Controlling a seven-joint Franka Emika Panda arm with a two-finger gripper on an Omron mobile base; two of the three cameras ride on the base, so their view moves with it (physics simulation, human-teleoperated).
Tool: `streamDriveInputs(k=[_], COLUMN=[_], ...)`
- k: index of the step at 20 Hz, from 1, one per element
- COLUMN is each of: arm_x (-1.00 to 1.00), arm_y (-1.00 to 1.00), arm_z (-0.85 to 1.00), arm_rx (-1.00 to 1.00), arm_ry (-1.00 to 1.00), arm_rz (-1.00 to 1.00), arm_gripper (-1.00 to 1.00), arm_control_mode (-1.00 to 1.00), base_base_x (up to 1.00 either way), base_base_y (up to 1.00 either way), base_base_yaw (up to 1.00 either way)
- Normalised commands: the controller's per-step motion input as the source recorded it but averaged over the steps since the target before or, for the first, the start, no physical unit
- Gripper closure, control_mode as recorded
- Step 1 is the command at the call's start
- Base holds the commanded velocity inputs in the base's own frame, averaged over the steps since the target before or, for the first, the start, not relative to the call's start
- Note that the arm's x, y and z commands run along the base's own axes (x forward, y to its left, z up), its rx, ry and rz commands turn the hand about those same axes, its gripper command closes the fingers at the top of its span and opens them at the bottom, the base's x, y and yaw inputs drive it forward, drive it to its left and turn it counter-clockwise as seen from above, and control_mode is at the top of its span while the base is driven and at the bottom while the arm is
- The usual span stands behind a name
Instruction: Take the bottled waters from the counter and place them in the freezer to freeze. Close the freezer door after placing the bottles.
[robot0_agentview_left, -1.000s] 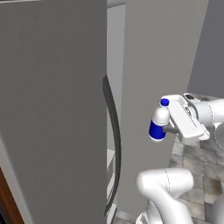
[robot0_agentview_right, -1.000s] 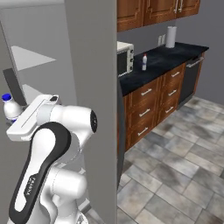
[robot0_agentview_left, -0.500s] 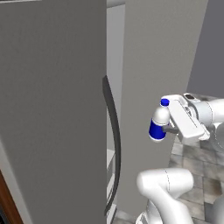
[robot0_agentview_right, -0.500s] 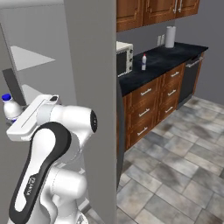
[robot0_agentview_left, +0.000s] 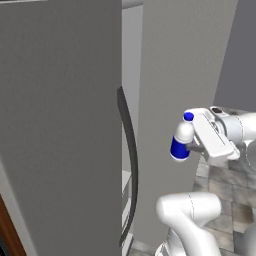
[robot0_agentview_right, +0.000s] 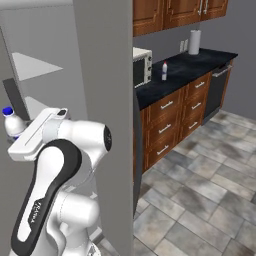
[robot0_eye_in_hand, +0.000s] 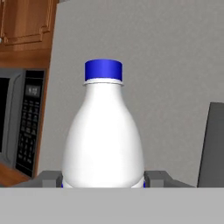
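Nothing has shifted since a second ago: the arm, the bottle and both fridge panels stand just as they did. The two-finger gripper (robot0_agentview_left: 192, 146) is clamped on the lower body of the small white plastic bottle with a blue label and blue cap (robot0_agentview_left: 181, 137), one dark fingertip (robot0_eye_in_hand: 49, 178) pressed against each side of it. The bottle stands nearly upright, its long axis vertical, cap upward and leaning a touch away from the hand. It hangs in the air, carried by nothing but the gripper, in front of the tall flat grey right-hand fridge panel (robot0_agentview_left: 185, 65) and nearer that panel's right edge.

To its left lies the gap between the panels, where pale shelf edges (robot0_agentview_left: 127, 185) show low down. Beyond the gap stands the freezer door (robot0_agentview_left: 60, 125), swung open, with its long dark grey vertical handle (robot0_agentview_left: 131, 150) along its right edge.

From the right base view the bottle (robot0_agentview_right: 12, 124) sits at the far end of the white hand, just before the freezer's (robot0_agentview_right: 107, 90) open interior. Well apart, on the long black marble-patterned counter (robot0_agentview_right: 200, 62), the clear-grey bottle with a red cap (robot0_agentview_right: 164, 70) stands upright about midway between the front and back edges, beside the cream toaster oven (robot0_agentview_right: 142, 66); a white paper-towel roll (robot0_agentview_right: 194, 42) stands farther along.
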Motion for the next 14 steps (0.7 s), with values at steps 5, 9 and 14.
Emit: streamDriveInputs(k=[5,9,14], arm_x=[0.31,0.27,0.32], arm_y=[0.04,0.01,0.0], arm_z=[0.33,0.61,0.23], arm_rx=[0.03,0.03,0.0], arm_ry=[0.18,0.23,0.07], arm_rz=[-0.15,-0.19,-0.09], arm_gripper=[1.0,1.0,1.0], arm_control_mode=[-1.0,-1.0,-1.0], base_base_x=[0.0,0.0,0.0], base_base_y=[0.0,0.0,0.0], base_base_yaw=[0.0,0.0,0.0])
